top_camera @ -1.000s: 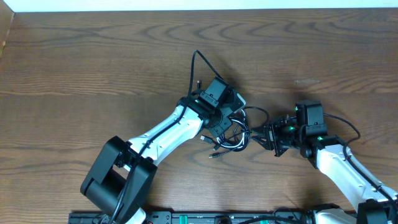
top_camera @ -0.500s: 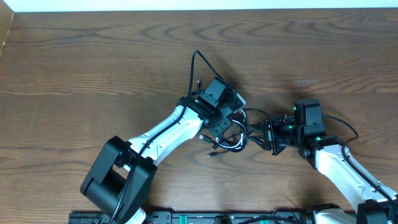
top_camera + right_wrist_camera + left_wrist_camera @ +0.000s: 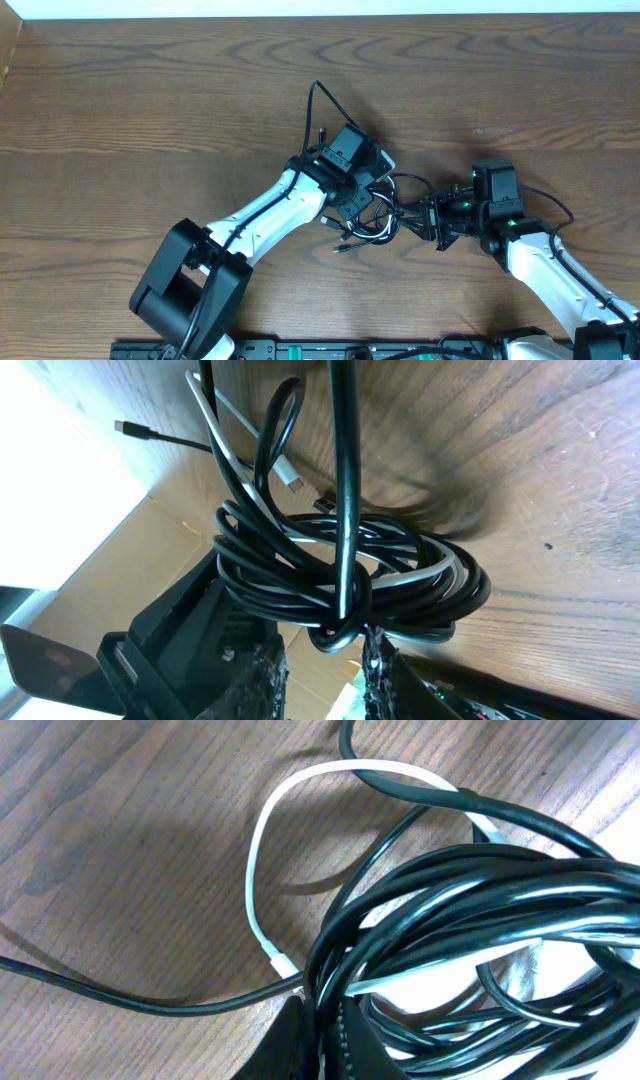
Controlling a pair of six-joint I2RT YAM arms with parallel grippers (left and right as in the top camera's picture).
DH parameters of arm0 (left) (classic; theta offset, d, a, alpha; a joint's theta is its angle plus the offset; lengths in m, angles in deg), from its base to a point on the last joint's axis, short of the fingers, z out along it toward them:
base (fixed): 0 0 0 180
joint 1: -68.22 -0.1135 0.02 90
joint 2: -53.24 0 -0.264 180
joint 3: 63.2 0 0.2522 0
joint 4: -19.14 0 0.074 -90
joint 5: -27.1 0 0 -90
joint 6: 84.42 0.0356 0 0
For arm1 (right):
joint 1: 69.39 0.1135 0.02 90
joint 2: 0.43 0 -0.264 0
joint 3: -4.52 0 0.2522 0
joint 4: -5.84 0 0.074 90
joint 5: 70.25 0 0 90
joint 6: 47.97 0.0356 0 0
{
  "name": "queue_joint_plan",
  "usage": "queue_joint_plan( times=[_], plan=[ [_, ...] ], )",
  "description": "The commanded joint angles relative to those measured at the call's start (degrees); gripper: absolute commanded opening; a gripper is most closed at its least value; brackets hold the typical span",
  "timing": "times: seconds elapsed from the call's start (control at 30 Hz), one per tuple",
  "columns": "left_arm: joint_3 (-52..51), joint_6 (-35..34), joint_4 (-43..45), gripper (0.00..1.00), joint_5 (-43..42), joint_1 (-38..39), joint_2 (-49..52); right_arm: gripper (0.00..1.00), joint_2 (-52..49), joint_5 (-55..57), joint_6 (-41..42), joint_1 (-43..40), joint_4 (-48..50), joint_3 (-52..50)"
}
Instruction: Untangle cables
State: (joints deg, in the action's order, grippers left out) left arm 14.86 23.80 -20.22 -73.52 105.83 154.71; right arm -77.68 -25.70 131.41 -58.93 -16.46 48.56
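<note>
The cables (image 3: 376,222) lie as a tangled coil of black cords at the table's middle, and one black end (image 3: 310,110) runs off toward the back. My left gripper (image 3: 366,198) sits over the coil's left side. In the left wrist view this gripper (image 3: 322,1025) is shut on a black strand of the coil (image 3: 470,920), with the white cable (image 3: 253,870) looping beside it. My right gripper (image 3: 420,213) is at the coil's right side. In the right wrist view its jaws (image 3: 320,642) stand apart, and a loop of black cable (image 3: 335,630) hangs at the fingertips.
The wooden table's back edge (image 3: 320,14) runs along the top. The left arm (image 3: 250,225) crosses from the bottom left and the right arm (image 3: 540,260) comes in from the bottom right. A loose small plug (image 3: 120,427) lies on the near side of the coil.
My right gripper has crept a little to the left toward the coil, and its jaws widened briefly and narrowed again. The left arm has stayed still, shut on its strand.
</note>
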Motion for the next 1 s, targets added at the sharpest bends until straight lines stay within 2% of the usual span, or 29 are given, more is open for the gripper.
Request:
queue_joint_plan(
  times=[0.0,0.63,0.8,0.97],
  plan=[
    [-0.3,0.0,-0.2,0.07,-0.7,-0.1,-1.2,0.21,-0.3,-0.3,-0.5,0.2,-0.1,0.7],
    [-0.3,0.0,-0.2,0.08,-0.7,-0.1,-1.2,0.22,-0.3,10.2,3.0,3.1,-0.2,0.7],
    [-0.3,0.0,-0.3,0.08,-0.7,-0.1,-1.2,0.15,-0.3,12.3,3.6,3.4,-0.2,0.7],
    [-0.3,0.0,-0.2,0.08,-0.7,-0.1,-1.2,0.14,-0.4,13.2,3.6,3.4,-0.2,0.7]
  ],
)
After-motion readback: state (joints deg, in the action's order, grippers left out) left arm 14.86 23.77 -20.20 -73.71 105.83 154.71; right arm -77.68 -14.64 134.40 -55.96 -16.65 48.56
